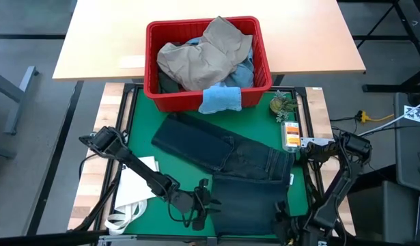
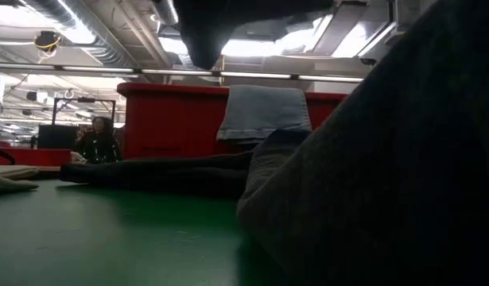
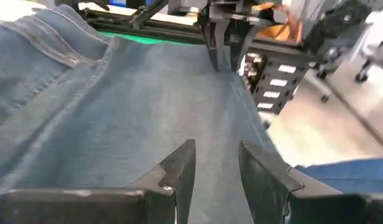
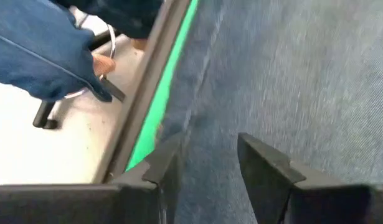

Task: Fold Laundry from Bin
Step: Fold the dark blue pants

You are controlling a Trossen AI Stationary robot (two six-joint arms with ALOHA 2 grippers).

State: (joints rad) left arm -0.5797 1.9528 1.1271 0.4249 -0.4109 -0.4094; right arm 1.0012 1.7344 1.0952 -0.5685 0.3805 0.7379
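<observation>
Meanwhile, 2 dark robot arms work the near edge of a green worktop [image 1: 145, 130], where dark navy jeans [image 1: 230, 160] lie spread flat from the middle toward the near right. The left hand [image 3: 216, 165] hovers low over the denim at the near centre with its fingers parted and nothing between them, and the right hand [image 4: 207, 162] sits at the near right edge over the same cloth, fingers likewise apart and holding nothing. At the far side, the red bin [image 1: 162, 92] holds khaki trousers [image 1: 203, 55], with a small light blue cloth [image 1: 220, 99] draped over its near rim.
</observation>
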